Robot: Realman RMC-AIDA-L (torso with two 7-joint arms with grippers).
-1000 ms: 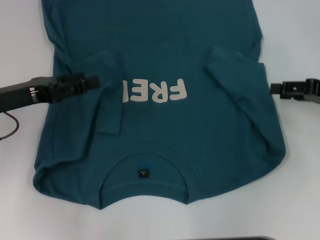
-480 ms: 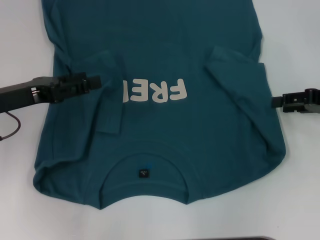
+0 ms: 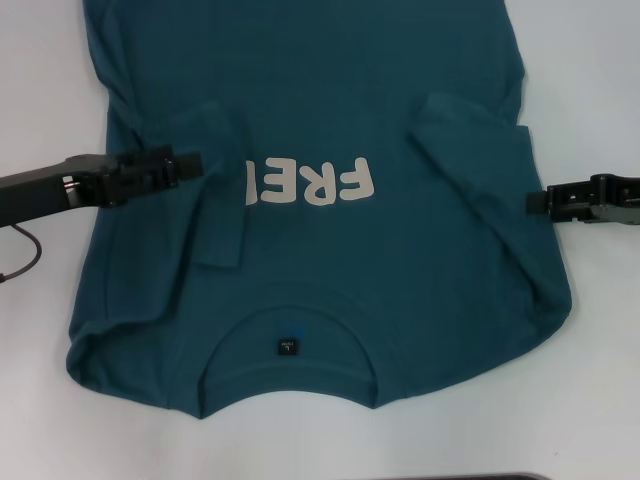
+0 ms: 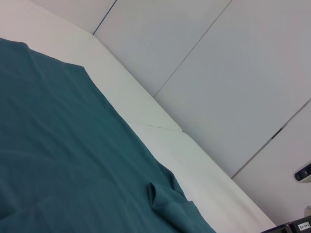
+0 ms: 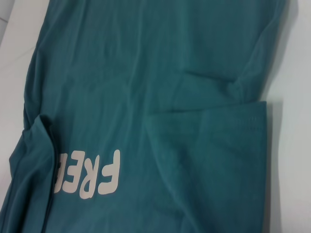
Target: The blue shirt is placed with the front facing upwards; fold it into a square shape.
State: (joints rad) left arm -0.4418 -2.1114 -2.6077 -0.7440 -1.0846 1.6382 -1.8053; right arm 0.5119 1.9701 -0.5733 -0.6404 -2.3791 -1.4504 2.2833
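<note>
The blue shirt (image 3: 320,90) lies spread on the white table, collar and black neck label (image 3: 287,346) nearest me. Both sleeves are folded inward. The left sleeve (image 3: 215,205) covers the end of the cream letters (image 3: 320,182), so only "FRE" reads. My left gripper (image 3: 192,163) hovers at that folded sleeve's upper part. My right gripper (image 3: 533,201) sits at the shirt's right edge, over the folded right sleeve (image 3: 470,140). The right wrist view shows the shirt (image 5: 146,73), the letters (image 5: 90,177) and a sleeve hem (image 5: 214,121). In the left wrist view teal cloth (image 4: 58,145), the white table and grey wall panels appear.
The white table (image 3: 600,80) shows bare on both sides of the shirt and in front of the collar. A thin dark cable (image 3: 20,255) loops under the left arm. Grey wall panels (image 4: 218,73) rise behind the table's far edge.
My right gripper has moved inward to the left, from beside the shirt up to its right edge. The left gripper and the shirt have barely shifted.
</note>
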